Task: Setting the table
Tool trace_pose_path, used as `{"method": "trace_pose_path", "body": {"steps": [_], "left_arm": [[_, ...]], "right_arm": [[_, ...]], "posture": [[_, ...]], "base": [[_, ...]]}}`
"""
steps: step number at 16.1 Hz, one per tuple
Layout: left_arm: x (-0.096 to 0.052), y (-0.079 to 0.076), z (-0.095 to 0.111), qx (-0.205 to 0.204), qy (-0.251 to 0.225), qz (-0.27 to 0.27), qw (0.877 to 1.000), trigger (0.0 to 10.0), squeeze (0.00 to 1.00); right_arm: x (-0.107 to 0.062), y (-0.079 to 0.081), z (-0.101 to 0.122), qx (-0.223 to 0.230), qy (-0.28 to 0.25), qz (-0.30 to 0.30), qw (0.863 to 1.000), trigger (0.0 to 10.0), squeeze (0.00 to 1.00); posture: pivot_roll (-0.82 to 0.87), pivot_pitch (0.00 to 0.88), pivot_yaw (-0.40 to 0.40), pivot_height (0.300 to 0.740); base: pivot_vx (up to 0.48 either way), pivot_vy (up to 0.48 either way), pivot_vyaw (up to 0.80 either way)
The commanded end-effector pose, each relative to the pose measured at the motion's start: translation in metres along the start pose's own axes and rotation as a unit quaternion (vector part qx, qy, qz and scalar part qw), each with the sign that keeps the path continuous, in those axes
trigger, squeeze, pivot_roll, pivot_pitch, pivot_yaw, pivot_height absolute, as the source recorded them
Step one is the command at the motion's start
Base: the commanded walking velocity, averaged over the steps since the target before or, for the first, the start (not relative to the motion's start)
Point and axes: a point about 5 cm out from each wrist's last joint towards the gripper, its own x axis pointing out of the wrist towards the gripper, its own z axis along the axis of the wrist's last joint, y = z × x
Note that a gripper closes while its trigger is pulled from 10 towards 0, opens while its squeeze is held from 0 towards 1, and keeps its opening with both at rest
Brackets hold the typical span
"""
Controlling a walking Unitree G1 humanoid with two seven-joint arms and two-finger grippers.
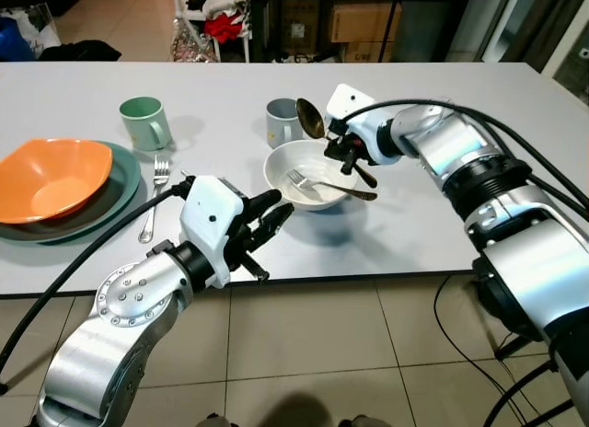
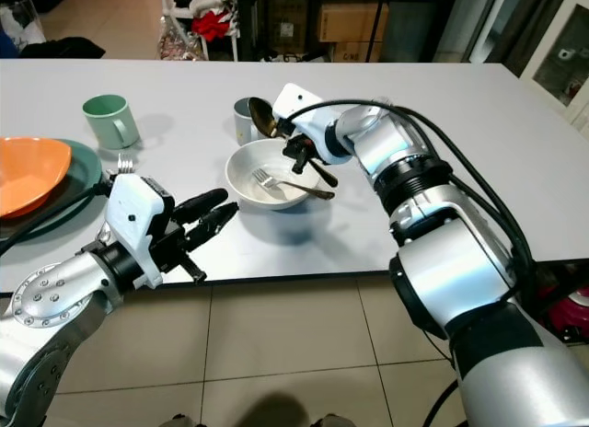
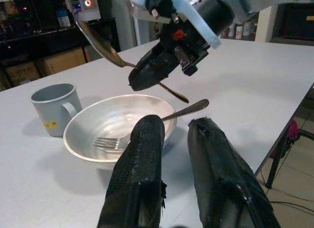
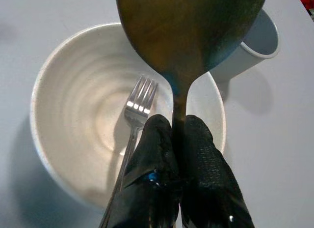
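Note:
My right gripper (image 1: 346, 151) is shut on the handle of a brass-coloured spoon (image 1: 309, 117) and holds it tilted just above the white bowl (image 1: 274, 167) at mid-table. The spoon's bowl end (image 4: 189, 36) points toward the grey-blue mug (image 1: 281, 121) behind it. A silver fork (image 1: 317, 182) lies inside the white bowl, its handle resting over the rim on my right. My left gripper (image 1: 272, 217) hovers open near the table's front edge, left of the bowl, with nothing between its fingers (image 3: 147, 139).
On the left of the grey table (image 1: 442, 215), an orange bowl (image 1: 51, 174) sits on a green plate (image 1: 127, 180). A second fork (image 1: 158, 183) lies beside the plate, and a green mug (image 1: 144, 121) stands behind it. Shelves and boxes stand beyond the far edge.

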Motion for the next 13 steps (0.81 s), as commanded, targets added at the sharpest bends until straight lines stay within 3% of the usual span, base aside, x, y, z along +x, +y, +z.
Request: {"method": "trace_pose_path", "body": {"steps": [1, 4, 5, 7, 8, 9, 11, 12, 13], "left_arm": [[-0.002, 0.001, 0.003, 0.003, -0.001, 0.006, 1.0, 10.0, 0.0], [0.0, 0.003, 0.004, -0.002, -0.002, 0.02, 1.0, 10.0, 0.0], [0.003, 0.006, 0.006, -0.021, -0.01, 0.033, 0.999, 10.0, 0.0], [0.011, 0.013, 0.018, -0.04, -0.052, 0.062, 0.996, 10.0, 0.0], [0.016, 0.015, 0.03, -0.067, -0.09, 0.06, 0.992, 10.0, 1.0], [0.022, 0.016, 0.042, -0.072, -0.121, 0.052, 0.989, 10.0, 1.0], [0.032, 0.017, 0.057, -0.049, -0.139, 0.045, 0.988, 10.0, 1.0], [0.039, 0.015, 0.062, -0.044, -0.144, 0.037, 0.988, 10.0, 0.29], [0.046, 0.016, 0.064, -0.044, -0.145, 0.035, 0.988, 10.0, 0.0]], "right_arm": [[-0.009, -0.011, 0.018, -0.008, -0.033, -0.022, 0.999, 10.0, 0.0], [-0.021, -0.019, 0.03, -0.022, -0.061, -0.011, 0.998, 10.0, 0.0], [-0.025, -0.021, 0.032, -0.034, -0.065, 0.002, 0.997, 10.0, 0.0], [-0.027, -0.021, 0.03, -0.053, -0.066, 0.012, 0.996, 10.0, 0.0], [-0.027, -0.02, 0.031, -0.058, -0.073, 0.016, 0.996, 10.0, 0.0], [-0.027, -0.019, 0.034, -0.06, -0.084, 0.024, 0.994, 10.0, 0.0], [-0.025, -0.012, 0.038, -0.082, -0.094, 0.056, 0.991, 10.0, 0.0], [-0.023, -0.006, 0.038, -0.1, -0.095, 0.079, 0.987, 10.0, 0.0], [-0.022, 0.0, 0.039, -0.112, -0.098, 0.099, 0.984, 10.0, 0.0]], "posture": [[-0.05, 0.021, -0.032, 0.74], [-0.05, 0.015, -0.037, 0.74], [-0.05, 0.014, -0.034, 0.74], [-0.05, 0.015, -0.037, 0.74], [-0.05, 0.016, -0.04, 0.74], [-0.05, 0.017, -0.044, 0.74], [-0.04, 0.015, -0.042, 0.74], [-0.04, 0.014, -0.04, 0.74], [-0.05, 0.014, -0.036, 0.74]], "base": [[0.0, 0.0, 0.0], [0.0, 0.0, 0.0], [0.0, 0.0, 0.0], [0.0, 0.0, 0.0], [0.0, 0.0, 0.0], [0.0, 0.0, 0.0], [0.0, 0.0, 0.0], [0.0, 0.0, 0.0], [0.0, 0.0, 0.0]]}}
